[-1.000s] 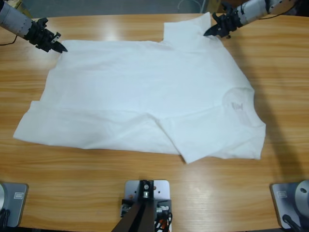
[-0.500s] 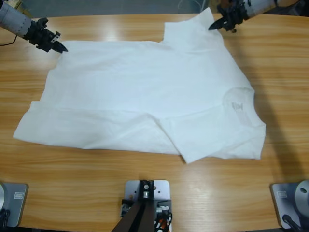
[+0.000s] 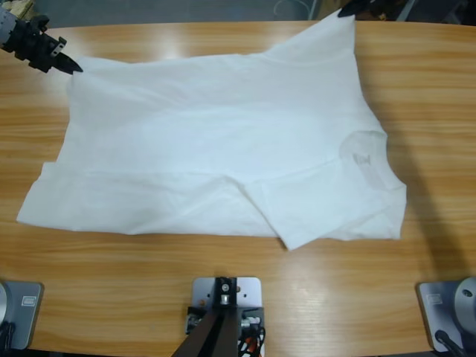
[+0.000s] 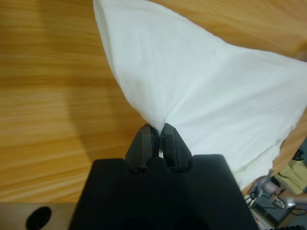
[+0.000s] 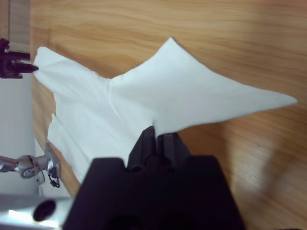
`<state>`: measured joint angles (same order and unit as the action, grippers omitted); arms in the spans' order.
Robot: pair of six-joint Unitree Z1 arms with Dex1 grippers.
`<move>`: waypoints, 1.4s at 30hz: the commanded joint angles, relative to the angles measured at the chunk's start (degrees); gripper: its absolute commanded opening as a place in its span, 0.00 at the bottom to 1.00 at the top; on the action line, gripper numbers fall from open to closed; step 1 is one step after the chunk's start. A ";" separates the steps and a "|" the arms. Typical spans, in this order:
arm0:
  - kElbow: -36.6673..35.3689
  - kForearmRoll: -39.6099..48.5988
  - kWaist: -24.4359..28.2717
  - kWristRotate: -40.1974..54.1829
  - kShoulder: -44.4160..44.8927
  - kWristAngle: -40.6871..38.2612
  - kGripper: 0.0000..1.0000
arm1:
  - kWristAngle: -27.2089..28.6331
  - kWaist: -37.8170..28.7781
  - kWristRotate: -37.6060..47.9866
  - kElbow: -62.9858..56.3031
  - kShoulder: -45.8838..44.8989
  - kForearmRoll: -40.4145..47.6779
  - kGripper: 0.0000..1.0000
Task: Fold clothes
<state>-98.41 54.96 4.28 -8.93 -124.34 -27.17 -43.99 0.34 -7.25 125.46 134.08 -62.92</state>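
The white T-shirt lies spread across the wooden table, neck to the right, with a small dark mark near the collar. My left gripper is at the far left corner, shut on the shirt's hem corner; in the left wrist view the fabric fans out from my pinched left gripper. My right gripper is at the top edge, shut on the far sleeve, which is lifted and pulled taut. In the right wrist view the cloth rises from the right gripper.
Bare wooden table runs along the near side in front of the shirt and to the right of the collar. The left gripper also shows small in the right wrist view.
Both grippers have moved back and outward, lifting their corners; the far edge of the shirt is stretched and the folded far sleeve has been drawn up toward the top edge.
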 commanded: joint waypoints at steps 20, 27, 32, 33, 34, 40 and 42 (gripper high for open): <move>17.86 1.29 3.19 3.11 9.29 0.27 0.00 | -0.57 0.89 -6.78 -34.44 -20.11 3.59 0.00; 18.59 1.29 3.19 3.46 9.20 0.27 0.00 | -0.57 0.89 -7.59 -42.05 -23.82 5.26 0.00; 19.66 1.29 3.10 3.86 9.29 0.10 0.00 | -0.57 0.89 -7.96 -46.71 -25.87 6.32 0.00; 20.15 1.29 3.10 3.97 9.20 0.15 0.00 | -0.57 0.89 -8.08 -47.38 -26.14 6.41 0.00; 20.68 1.33 3.10 4.13 8.94 0.17 0.00 | -0.57 0.89 -8.24 -47.94 -26.35 6.46 0.00; 24.19 1.29 2.49 4.76 7.58 0.66 0.00 | -0.57 0.89 -8.75 -50.63 -27.01 6.99 0.00; 24.56 1.29 2.52 4.95 7.53 1.05 0.00 | -0.57 0.89 -8.84 -51.44 -26.94 7.16 0.00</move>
<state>-77.23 55.43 6.96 -5.15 -115.46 -27.14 -43.99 0.39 -15.13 77.32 108.64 -56.68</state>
